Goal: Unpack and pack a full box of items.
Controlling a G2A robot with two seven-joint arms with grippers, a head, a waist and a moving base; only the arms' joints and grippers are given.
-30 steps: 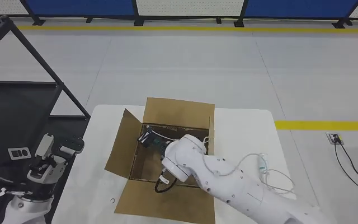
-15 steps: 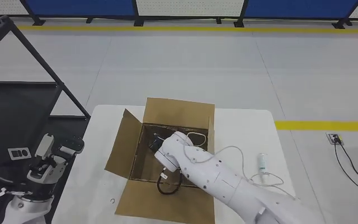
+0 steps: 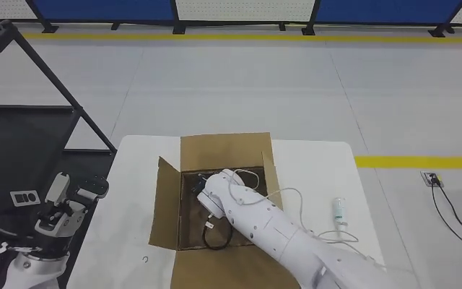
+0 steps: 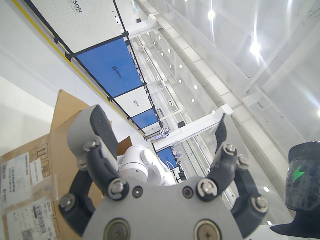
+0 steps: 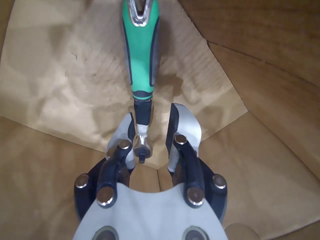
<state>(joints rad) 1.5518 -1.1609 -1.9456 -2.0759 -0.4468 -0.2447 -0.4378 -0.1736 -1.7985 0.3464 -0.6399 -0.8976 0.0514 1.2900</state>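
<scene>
Ratchet (image 5: 140, 51) is lying on the box (image 3: 224, 148) floor, its neck sitting between the released jaws of the right pincer (image 5: 153, 116); closing off-centre, they may be nudging it aside and missing. Left pincer (image 4: 160, 123) is gaping too.

Right arm (image 3: 253, 224) extends from the near edge toward the tabletop centre, wrist angled down. Right gripper (image 5: 153, 116): fingers parted, not clamped. Left arm (image 3: 61, 209) sits off the left edge. Left gripper (image 4: 161, 123) upturned, fingers spread wide.
</scene>
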